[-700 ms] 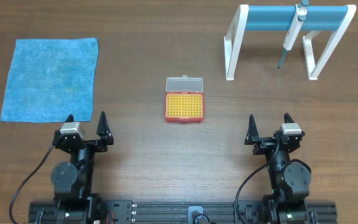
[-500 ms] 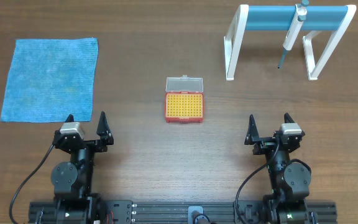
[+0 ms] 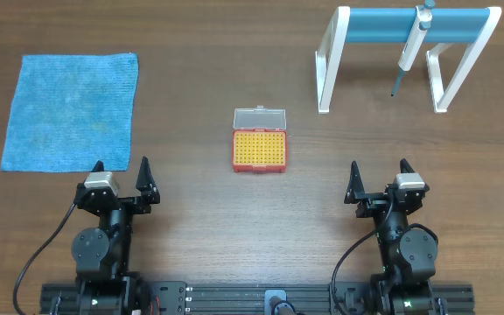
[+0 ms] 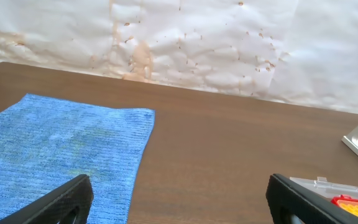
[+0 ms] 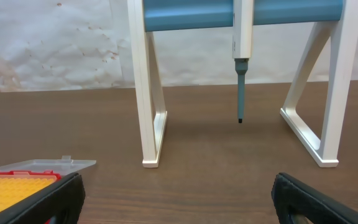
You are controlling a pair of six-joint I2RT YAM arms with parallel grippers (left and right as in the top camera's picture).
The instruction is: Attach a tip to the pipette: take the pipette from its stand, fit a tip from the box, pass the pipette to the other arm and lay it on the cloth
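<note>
Nearest, the left pincer (image 3: 121, 164) and the right pincer (image 3: 379, 164) sit low over the surface (image 3: 191, 201), each with its fingers spread apart and holding nothing. Farther out, the open tip box (image 3: 259, 150) lies mid-surface, with the cloth (image 3: 70, 112) to its left. At the far right, the pipette (image 3: 409, 52) hangs from its stand (image 3: 383, 26).

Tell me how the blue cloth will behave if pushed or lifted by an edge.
The blue cloth lies flat and thin on the table, so it probably droops limply when lifted. Its ribbed weave suggests it would bunch or wrinkle, not slide whole, when pushed.
</note>
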